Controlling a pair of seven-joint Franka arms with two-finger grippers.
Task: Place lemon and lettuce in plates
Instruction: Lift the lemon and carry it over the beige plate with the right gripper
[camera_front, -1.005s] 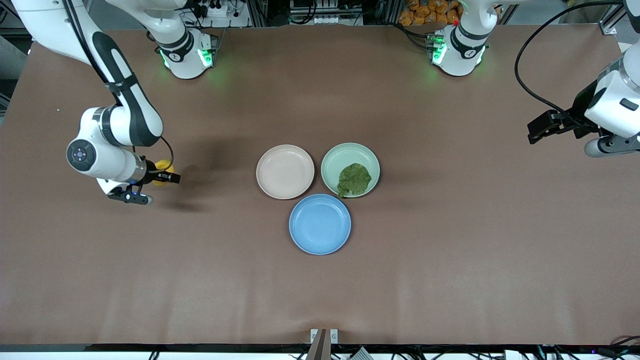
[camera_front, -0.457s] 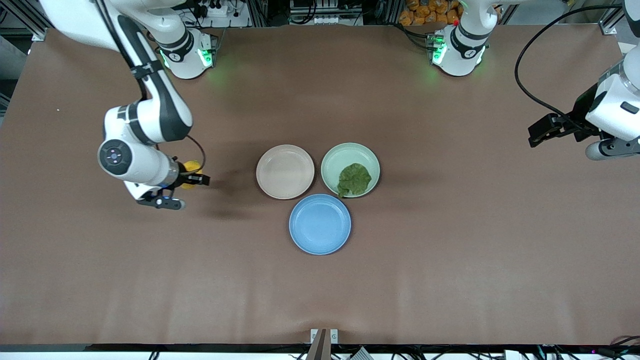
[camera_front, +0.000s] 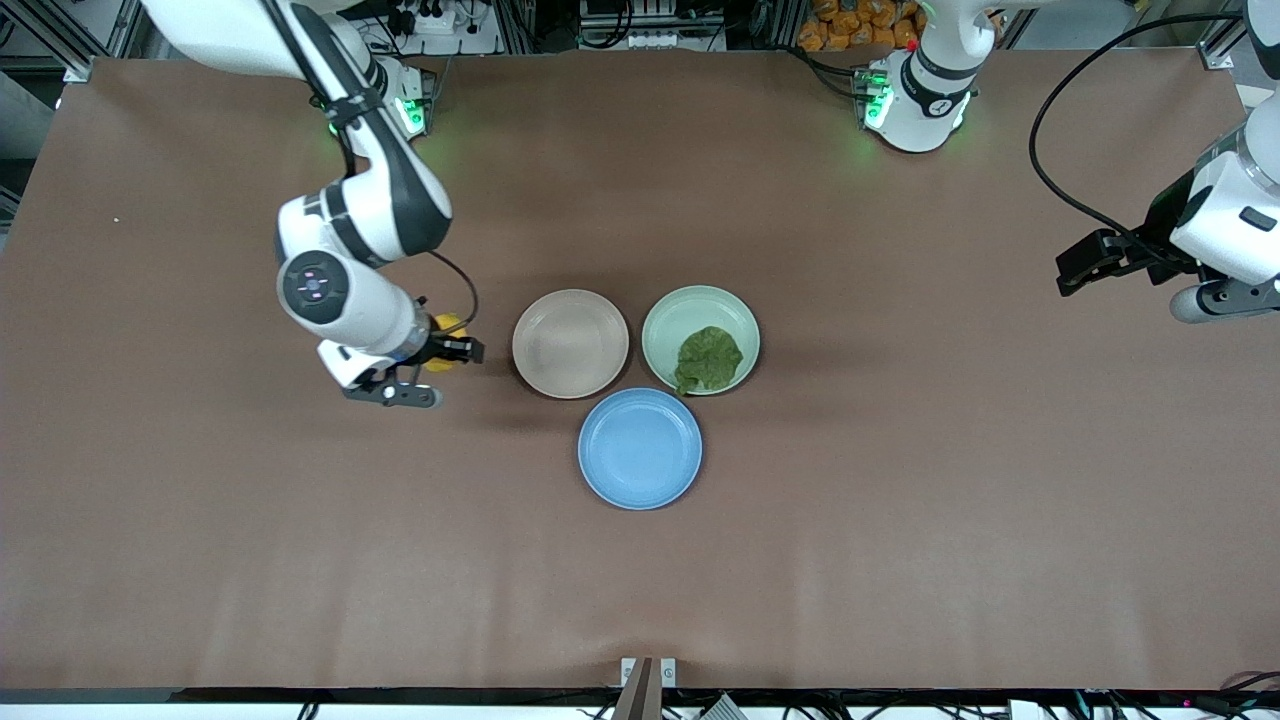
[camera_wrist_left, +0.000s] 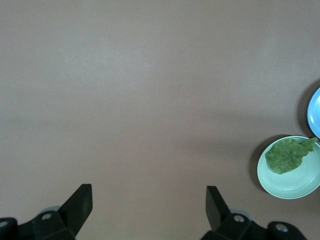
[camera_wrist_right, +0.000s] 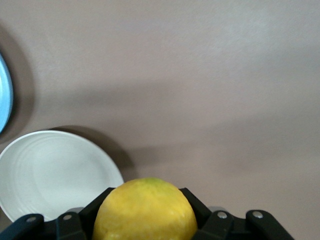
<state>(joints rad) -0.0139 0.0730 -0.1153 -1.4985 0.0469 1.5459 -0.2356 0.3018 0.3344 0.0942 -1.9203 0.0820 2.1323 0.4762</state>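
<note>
Carrying the lemon (camera_front: 444, 326) clamped between its fingers, the right pincer (camera_front: 452, 352) hangs over bare table (camera_front: 300, 520) just beside the beige-pink plate (camera_front: 570, 343), which lies toward the left arm's end from it and looks empty. The lettuce (camera_front: 708, 359) already sits in the mint green plate (camera_front: 700, 305). The left pincer (camera_wrist_left: 148, 207) waits wide open and empty, over the table at its own end, well apart from the plates.

A bright yellow lemon (camera_wrist_right: 145, 210) sits clamped in the black right gripper (camera_front: 447, 351), just beside it a pale beige-pink plate (camera_front: 570, 343), then mint green (camera_front: 667, 312) and blue plates (camera_front: 640, 449), on brown table (camera_front: 900, 500).
</note>
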